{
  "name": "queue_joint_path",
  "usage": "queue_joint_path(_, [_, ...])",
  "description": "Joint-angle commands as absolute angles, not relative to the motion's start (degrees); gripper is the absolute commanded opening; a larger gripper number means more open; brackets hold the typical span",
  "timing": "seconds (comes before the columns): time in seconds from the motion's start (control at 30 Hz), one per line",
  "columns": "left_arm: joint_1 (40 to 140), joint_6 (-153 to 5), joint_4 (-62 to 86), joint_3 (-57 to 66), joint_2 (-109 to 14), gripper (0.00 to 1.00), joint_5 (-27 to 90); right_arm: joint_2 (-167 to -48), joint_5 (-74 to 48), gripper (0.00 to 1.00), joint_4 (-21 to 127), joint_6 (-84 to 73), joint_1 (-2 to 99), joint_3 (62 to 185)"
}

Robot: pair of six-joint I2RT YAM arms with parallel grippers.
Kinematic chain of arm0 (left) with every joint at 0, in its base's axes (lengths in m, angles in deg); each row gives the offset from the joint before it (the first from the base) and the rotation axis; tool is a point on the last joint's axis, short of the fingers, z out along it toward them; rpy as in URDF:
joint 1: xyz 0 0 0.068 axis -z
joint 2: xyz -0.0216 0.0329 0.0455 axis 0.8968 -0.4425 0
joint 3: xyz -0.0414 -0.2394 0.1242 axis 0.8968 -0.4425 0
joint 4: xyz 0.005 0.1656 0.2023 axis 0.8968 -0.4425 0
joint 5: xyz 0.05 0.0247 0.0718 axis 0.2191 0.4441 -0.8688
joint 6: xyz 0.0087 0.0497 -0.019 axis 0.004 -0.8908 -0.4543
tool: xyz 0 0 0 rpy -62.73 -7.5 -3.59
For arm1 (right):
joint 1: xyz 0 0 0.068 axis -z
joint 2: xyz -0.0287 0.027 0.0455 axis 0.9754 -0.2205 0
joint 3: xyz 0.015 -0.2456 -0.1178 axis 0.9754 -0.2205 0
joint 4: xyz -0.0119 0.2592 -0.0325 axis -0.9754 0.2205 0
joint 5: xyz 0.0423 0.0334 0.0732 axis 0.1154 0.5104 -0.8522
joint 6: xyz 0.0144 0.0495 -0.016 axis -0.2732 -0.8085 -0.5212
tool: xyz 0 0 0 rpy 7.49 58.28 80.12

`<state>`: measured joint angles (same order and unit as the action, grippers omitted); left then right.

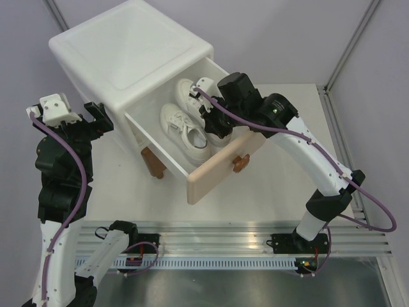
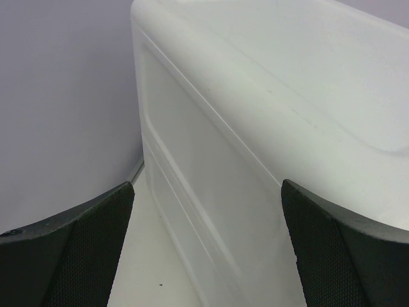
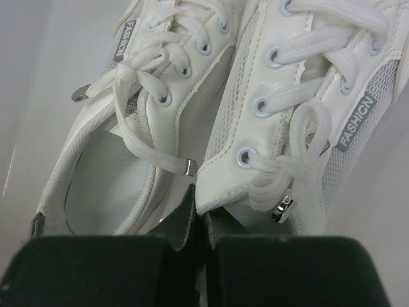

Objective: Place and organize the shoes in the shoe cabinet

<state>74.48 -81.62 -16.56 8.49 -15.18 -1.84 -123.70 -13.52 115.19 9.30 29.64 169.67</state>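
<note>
White shoes (image 3: 281, 96) in the open drawer (image 1: 217, 174)
My right pincer (image 3: 198, 220) is pressed together close to them; my left pincer (image 2: 208, 192) is spread beside the cabinet (image 2: 268, 96).

The right arm (image 1: 300, 150) reaches forward, fingers (image 3: 115, 268) pressed together; the left arm (image 1: 61, 166) holds its fingers (image 2: 70, 256) apart.

1. Cabinet (image 1: 131, 54): on the table (image 1: 275, 198), toward its far left.
2. Drawer (image 1: 220, 171): pulled out of the cabinet toward the near right; knob (image 1: 240, 163) on its near front.
3. Near shoe (image 1: 182, 125) and far shoe (image 1: 192, 89): in the drawer, side by side, touching.
4. Right hand (image 1: 211, 125): reaching in from the right, over the drawer, tips at the seam between the pair.
5. Left hand (image 1: 96, 121): left of the cabinet, apart from it, facing its side wall.
</note>
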Motion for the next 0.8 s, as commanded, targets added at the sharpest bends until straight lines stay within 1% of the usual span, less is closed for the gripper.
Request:
queue_joint_path(0.0, [74.81, -82.84, -15.78, 10.24, -16.41, 1.0, 0.06, -124.58, -8.93, 0.01, 111.95, 10.74, 28.83, 172.81])
queue_joint_path(0.2, [74.81, -83.37, -15.96, 11.13, -17.55, 1.0, 0.23, -124.32, -7.08, 0.01, 113.71, 10.83, 28.48, 172.2])
queue_joint_path(0.43, [74.81, -83.1, -15.96, 11.04, -17.99, 1.0, 0.41, -123.09, -1.81, 0.01, 113.8, 11.7, 28.3, 170.61])
queue_joint_path(0.77, [74.81, -83.19, -15.96, 10.69, -17.64, 1.0, 0.41, -125.11, -1.19, 0.0, 112.74, 12.32, 25.67, 175.45])
